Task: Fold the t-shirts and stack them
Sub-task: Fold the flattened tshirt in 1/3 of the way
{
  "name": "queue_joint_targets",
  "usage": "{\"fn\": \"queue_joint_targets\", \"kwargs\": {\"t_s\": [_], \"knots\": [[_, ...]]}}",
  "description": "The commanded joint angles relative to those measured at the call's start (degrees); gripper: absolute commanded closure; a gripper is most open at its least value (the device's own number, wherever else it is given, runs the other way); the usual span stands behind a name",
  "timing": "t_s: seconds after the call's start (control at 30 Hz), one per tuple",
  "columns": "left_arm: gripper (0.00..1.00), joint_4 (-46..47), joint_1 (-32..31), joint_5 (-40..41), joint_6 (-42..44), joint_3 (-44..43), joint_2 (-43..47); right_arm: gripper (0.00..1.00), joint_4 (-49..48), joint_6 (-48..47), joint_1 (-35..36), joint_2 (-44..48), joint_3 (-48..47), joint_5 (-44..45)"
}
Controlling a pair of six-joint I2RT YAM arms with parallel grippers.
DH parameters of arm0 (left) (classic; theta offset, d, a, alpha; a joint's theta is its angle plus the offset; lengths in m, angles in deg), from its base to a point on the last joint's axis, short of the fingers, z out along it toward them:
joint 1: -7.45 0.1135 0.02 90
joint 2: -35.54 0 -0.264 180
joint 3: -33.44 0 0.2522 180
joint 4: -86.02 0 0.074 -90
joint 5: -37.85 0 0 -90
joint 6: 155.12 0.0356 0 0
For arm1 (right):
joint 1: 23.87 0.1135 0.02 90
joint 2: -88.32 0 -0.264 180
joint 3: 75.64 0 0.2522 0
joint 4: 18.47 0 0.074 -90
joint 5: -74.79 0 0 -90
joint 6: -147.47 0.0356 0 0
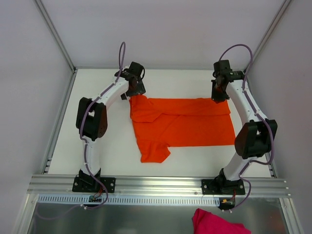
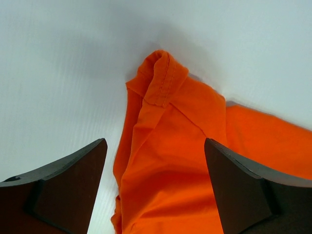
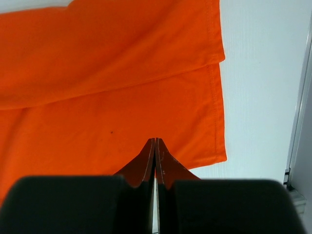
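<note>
- One orange t-shirt [image 1: 183,124] lies partly folded on the white table [image 1: 112,148].
- Left gripper [image 2: 153,146], jaws wide apart, straddles its bunched far-left corner.
- Right gripper [image 3: 155,141], jaws pressed together, sits over its far-right hem corner.

A white table [image 1: 114,146] is filling the middle of the top view, with pale walls [image 1: 161,29] standing around it on three sides. Two grey struts [image 1: 54,33] are slanting up the back corners. An aluminium rail [image 1: 156,184] is running across the near edge, a slotted strip [image 1: 161,199] lying just beside it. Below, a pink cloth [image 1: 217,223] is lying bunched on a steel sheet [image 1: 122,219], partly cut off by the picture's edge.
</note>
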Motion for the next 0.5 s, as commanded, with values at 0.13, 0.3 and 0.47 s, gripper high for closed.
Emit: {"fn": "queue_joint_targets", "kwargs": {"t_s": [0.13,0.3,0.47], "knots": [[0.19,-0.75,3.0,-2.11,0.95,-12.55,-7.92,0.99,-3.88,2.69,1.6,10.6,11.21,-8.2],[0.21,0.65,3.45,-1.32,5.25,-17.41,-10.92,0.99,-7.23,4.27,1.69,12.18,16.21,-13.93],[0.25,-0.14,4.5,-2.64,6.31,-20.22,-14.26,0.99,-6.89,4.27,1.86,12.71,16.14,-16.04]]}}
